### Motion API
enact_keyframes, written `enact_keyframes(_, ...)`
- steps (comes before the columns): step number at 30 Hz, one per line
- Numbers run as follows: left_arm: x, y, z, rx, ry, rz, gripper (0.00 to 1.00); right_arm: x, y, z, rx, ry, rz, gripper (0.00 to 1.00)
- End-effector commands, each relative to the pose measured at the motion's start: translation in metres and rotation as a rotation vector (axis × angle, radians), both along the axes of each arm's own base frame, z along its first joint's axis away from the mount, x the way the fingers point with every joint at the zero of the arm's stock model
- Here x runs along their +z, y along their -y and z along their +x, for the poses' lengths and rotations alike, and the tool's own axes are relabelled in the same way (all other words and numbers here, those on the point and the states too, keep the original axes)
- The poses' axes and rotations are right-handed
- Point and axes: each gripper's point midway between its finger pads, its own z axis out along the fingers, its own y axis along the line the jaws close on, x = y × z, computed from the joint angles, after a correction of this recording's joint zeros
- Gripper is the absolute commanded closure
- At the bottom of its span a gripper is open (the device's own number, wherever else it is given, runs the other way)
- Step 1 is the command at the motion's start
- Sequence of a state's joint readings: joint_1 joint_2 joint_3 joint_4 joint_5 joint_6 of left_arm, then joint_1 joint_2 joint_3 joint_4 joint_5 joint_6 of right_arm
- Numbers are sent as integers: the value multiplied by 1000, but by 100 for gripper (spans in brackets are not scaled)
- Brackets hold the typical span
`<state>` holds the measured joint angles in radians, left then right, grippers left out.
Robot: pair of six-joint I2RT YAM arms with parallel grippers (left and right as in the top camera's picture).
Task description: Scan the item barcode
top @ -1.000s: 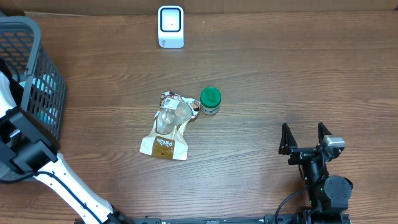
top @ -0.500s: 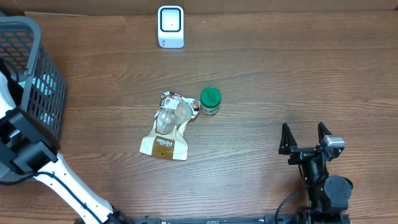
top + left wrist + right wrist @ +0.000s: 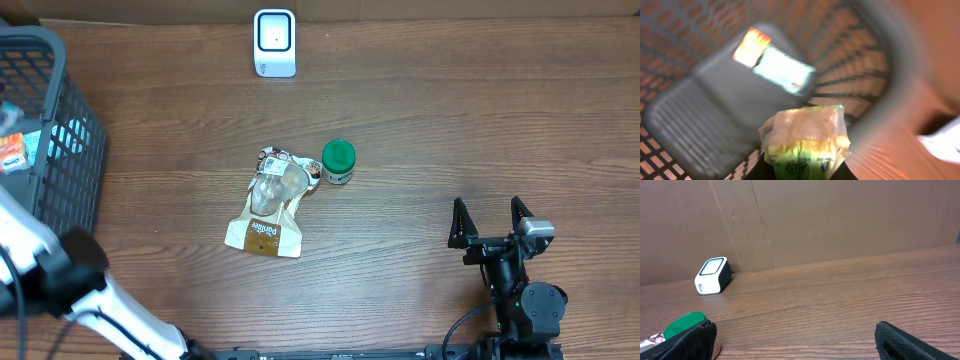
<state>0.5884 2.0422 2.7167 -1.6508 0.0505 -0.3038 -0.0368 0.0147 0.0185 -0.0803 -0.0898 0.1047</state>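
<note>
Blurrily, the left gripper's (image 3: 803,171) jaws pinch a yellow-green packet (image 3: 805,132) over the basket (image 3: 695,125), print too smeared to read; the right gripper's (image 3: 488,222) jaws gape open above the table (image 3: 450,120).

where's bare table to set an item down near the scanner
Bare table lies between the scanner and the pouch, and across the stretch from the green-lidded jar to the right pincer. Crowded: the middle, where pouch and jar sit close together, and the left edge by the basket, over which the left pincer holds a packet.
</note>
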Motion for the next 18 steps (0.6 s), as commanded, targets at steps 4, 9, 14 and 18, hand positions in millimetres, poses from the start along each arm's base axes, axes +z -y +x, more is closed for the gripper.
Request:
enact_keyframes(4,62,96,-8,-269,124,82,95,-2,-1,0,5,4,-2,0)
enact_keyframes(9,53,164,10,-491,91,80,94,-2,-1,0,5,4,-2,0)
enact_keyframes(14,6,209,18,-608,-78,60,94,-2,-1,0,5,4,-2,0)
enact_keyframes(18,-44,230,13,-639,-255,30,96,-2,-1,0,5,4,-2,0)
